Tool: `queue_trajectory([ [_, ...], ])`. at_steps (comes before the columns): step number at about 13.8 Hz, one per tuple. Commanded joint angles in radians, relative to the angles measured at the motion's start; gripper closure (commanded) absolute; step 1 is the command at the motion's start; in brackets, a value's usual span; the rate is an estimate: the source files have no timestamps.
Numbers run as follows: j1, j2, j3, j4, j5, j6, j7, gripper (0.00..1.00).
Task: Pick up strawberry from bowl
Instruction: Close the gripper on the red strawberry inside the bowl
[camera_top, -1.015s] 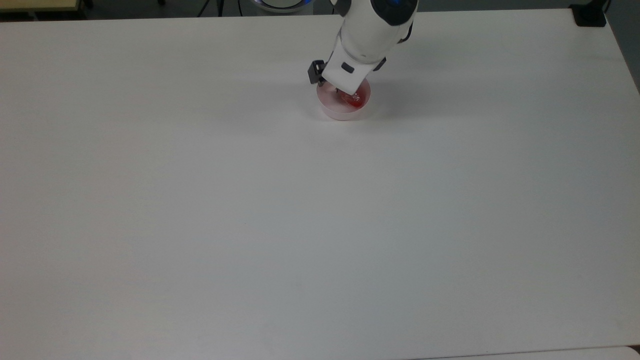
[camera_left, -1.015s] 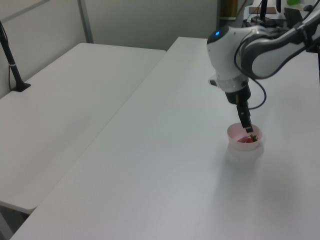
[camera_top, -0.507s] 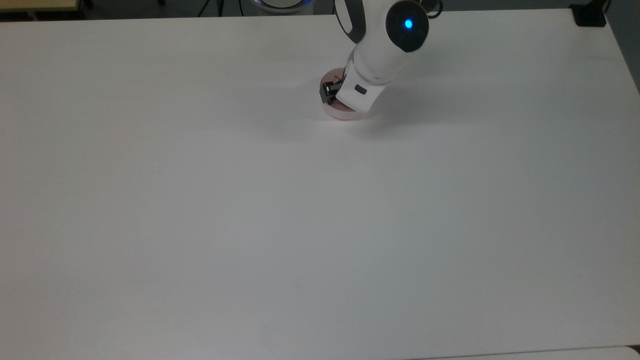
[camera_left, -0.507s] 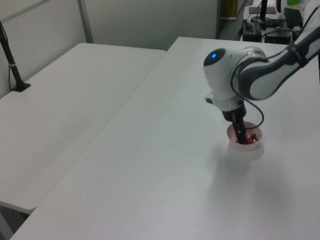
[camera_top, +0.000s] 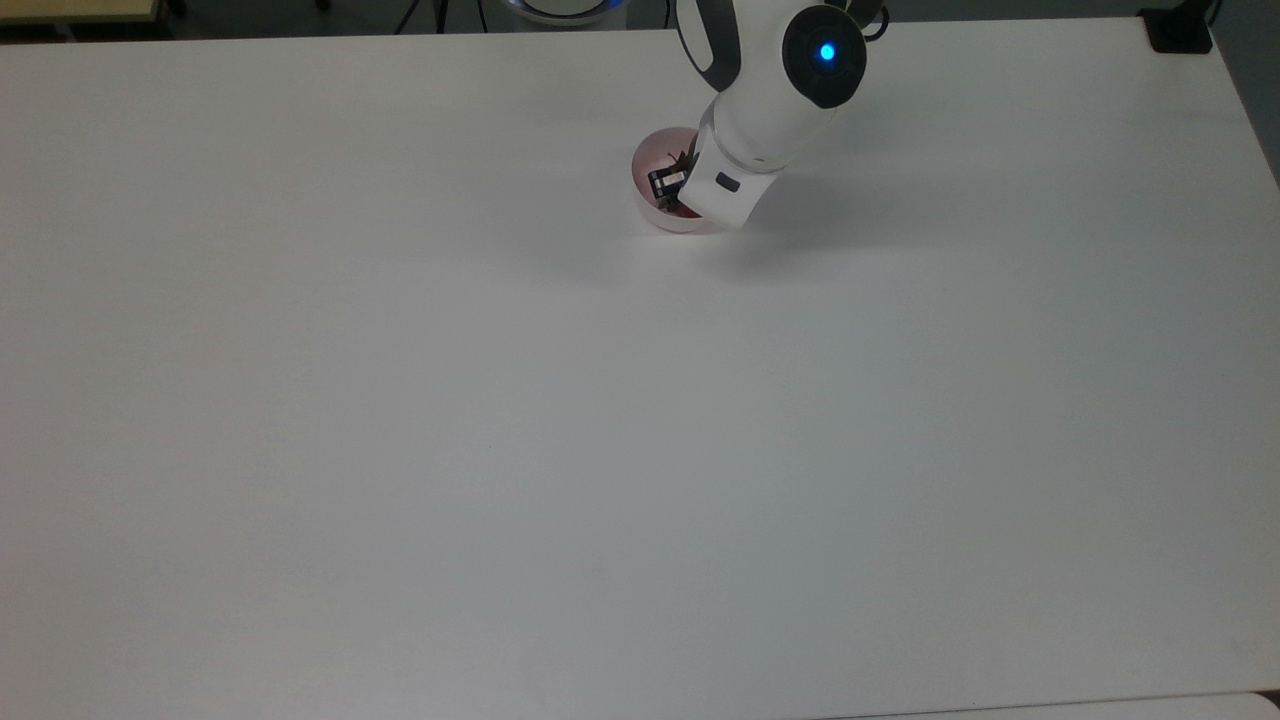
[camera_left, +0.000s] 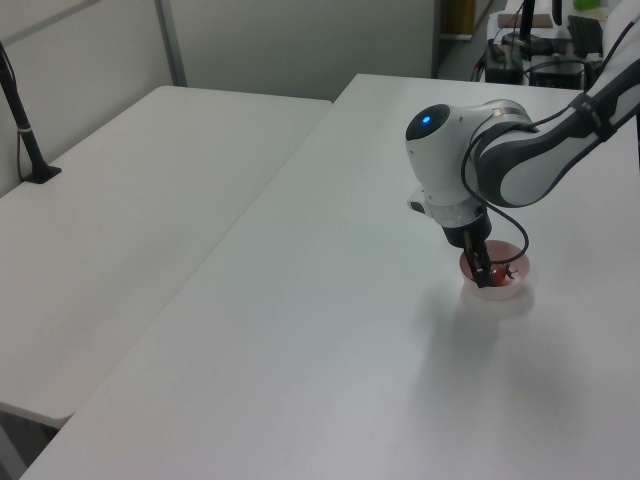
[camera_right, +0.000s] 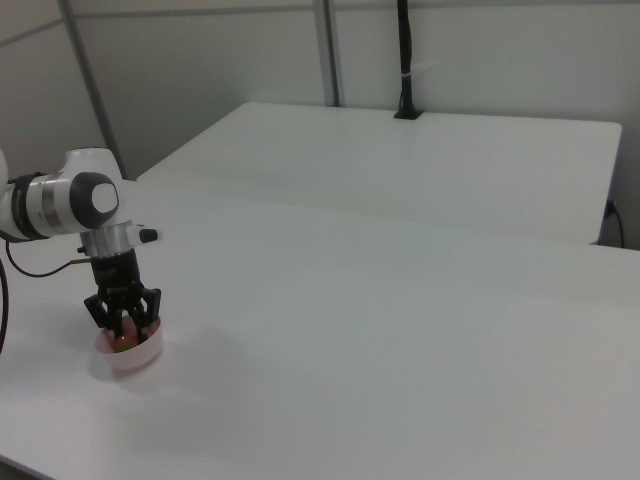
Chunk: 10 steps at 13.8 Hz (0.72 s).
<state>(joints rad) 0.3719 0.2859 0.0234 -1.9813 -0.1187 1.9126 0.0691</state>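
gripper down in the bowl, fingers either side of the strawberry

while you scan the top view from its left, you get a long run of bare white table (camera_top: 400, 420) with its near and far edges well away from anything; all that room is free for the arm to travel. near the far edge, a little right of centre, sits the pale pink bowl (camera_top: 650, 205), standing apart from every table edge, with more bare surface running to the top view's right. no labels or readable writing can be made out; the one mark is a blue light on the arm (camera_top: 790, 70).

inside the bowl lies the strawberry (camera_right: 122, 340), red in the right view, and you can see its dark green cap toward the left view's right (camera_left: 508, 271). the gripper (camera_right: 122, 325) reaches down into the bowl, its black fingers (camera_right: 102, 313) spread and standing either side of the fruit; whether they press on it, you cannot tell. a second white table (camera_left: 130, 200) lies to the left view's left, and the same one shows behind in the right view.
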Motion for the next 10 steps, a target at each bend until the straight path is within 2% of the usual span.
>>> queue_trajectory([
  [1, -0.011, -0.019, -0.007, -0.018, -0.009, 0.003, -0.015, 0.70],
  [6, -0.036, -0.066, -0.013, -0.005, 0.014, -0.010, -0.035, 0.70],
  [9, -0.051, -0.076, -0.025, 0.060, 0.060, -0.070, -0.078, 0.70],
  [10, -0.060, -0.079, -0.051, 0.120, 0.094, -0.113, -0.100, 0.70],
])
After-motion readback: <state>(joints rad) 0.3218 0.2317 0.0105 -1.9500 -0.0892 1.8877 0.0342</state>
